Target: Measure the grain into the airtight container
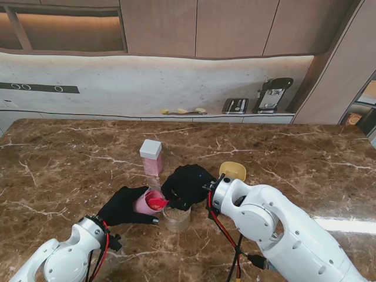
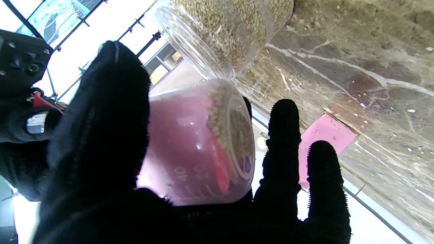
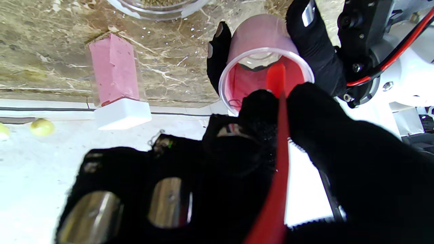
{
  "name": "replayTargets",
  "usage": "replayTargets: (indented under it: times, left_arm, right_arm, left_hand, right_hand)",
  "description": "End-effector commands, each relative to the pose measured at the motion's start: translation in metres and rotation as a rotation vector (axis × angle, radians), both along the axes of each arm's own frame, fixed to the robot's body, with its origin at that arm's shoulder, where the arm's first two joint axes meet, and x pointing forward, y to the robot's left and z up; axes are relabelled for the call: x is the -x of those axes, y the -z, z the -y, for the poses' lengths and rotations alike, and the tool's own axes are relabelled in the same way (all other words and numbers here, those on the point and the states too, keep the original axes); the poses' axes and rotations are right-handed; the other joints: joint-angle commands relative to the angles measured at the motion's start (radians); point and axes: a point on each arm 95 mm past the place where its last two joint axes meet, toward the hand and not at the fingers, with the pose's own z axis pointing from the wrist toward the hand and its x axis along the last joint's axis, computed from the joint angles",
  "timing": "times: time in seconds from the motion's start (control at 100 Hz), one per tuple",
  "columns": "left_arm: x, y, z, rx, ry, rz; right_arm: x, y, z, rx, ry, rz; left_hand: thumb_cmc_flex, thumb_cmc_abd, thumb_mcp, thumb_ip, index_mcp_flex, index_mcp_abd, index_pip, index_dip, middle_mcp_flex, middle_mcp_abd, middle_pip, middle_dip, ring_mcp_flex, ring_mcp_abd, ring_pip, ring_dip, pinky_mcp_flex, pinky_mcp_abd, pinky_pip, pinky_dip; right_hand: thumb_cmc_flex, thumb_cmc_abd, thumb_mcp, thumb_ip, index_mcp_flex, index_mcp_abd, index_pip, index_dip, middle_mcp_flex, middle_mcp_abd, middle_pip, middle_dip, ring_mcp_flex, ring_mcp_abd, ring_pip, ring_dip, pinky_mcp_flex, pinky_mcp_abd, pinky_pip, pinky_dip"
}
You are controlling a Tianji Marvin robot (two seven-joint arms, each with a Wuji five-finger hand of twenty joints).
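Pink measuring cup tipped beside grain jar, red spoon in its mouth.

Stand view: left hand (image 1: pixel 124 207) wraps the pink measuring cup (image 1: pixel 144 202), tilted toward 3 o'clock; right hand (image 1: pixel 187 185) pinches a red spoon (image 1: pixel 157 203) at the cup's mouth; clear grain jar (image 1: pixel 176 218) just nearer to me; airtight container (image 1: pixel 151 157), white-lidded, at 12 o'clock, apart; yellow lid (image 1: pixel 232 171) at 2 o'clock on the marble table (image 1: pixel 70 164).
Left wrist view: only here, grain (image 2: pixel 220 115) lies banked inside the cup (image 2: pixel 190 149); fingers (image 2: pixel 283 135) curled round it, jar (image 2: pixel 223 30) beside.
Right wrist view: spoon (image 3: pixel 278 101) gripped between closed fingertips (image 3: pixel 259 105), its tip inside the cup (image 3: pixel 264 64); container (image 3: pixel 117 81) well apart.
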Motion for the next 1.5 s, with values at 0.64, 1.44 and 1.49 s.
replayTargets:
  times: [0.64,1.44,1.49]
  left_arm:
    - [0.002,0.003,-0.002,-0.006,-0.003,-0.008]
    - [0.005,0.006,-0.009,0.003,-0.032,-0.001]
    - [0.005,0.006,-0.01,0.004,-0.034,-0.001]
  right_arm:
    - [-0.012,-0.011,0.037,-0.073,0.189,-0.143]
    - [-0.008,0.015,0.023,0.291,0.411,-0.363]
    - [-0.008,0.016,0.02,0.299,0.419,-0.365]
  left_hand:
    - [0.21,0.251,0.341,-0.033,0.216,-0.206,0.182,-0.005,0.123,-0.054,0.074,0.007,0.012,-0.026,0.01,0.009,-0.015,0.008,-0.014,0.007]
    - [0.21,0.25,0.343,-0.033,0.217,-0.203,0.18,-0.007,0.123,-0.051,0.074,0.007,0.012,-0.023,0.01,0.009,-0.017,0.01,-0.016,0.006]
    - [0.209,0.25,0.343,-0.033,0.217,-0.204,0.18,-0.006,0.122,-0.052,0.074,0.007,0.011,-0.023,0.009,0.009,-0.017,0.01,-0.016,0.006]
  right_hand:
    - [-0.005,0.001,0.072,0.001,0.04,-0.042,0.019,0.017,0.048,-0.03,0.04,-0.001,0.033,-0.022,0.072,0.01,0.045,-0.029,0.204,0.008]
    - [0.012,0.001,0.044,0.031,0.025,-0.016,0.019,0.002,0.048,-0.025,0.028,-0.006,0.033,-0.026,0.071,0.009,0.047,-0.038,0.207,0.01]
    - [0.015,0.003,0.036,0.037,0.024,-0.014,0.021,0.001,0.049,-0.025,0.026,-0.007,0.033,-0.025,0.069,0.01,0.047,-0.04,0.207,0.01]
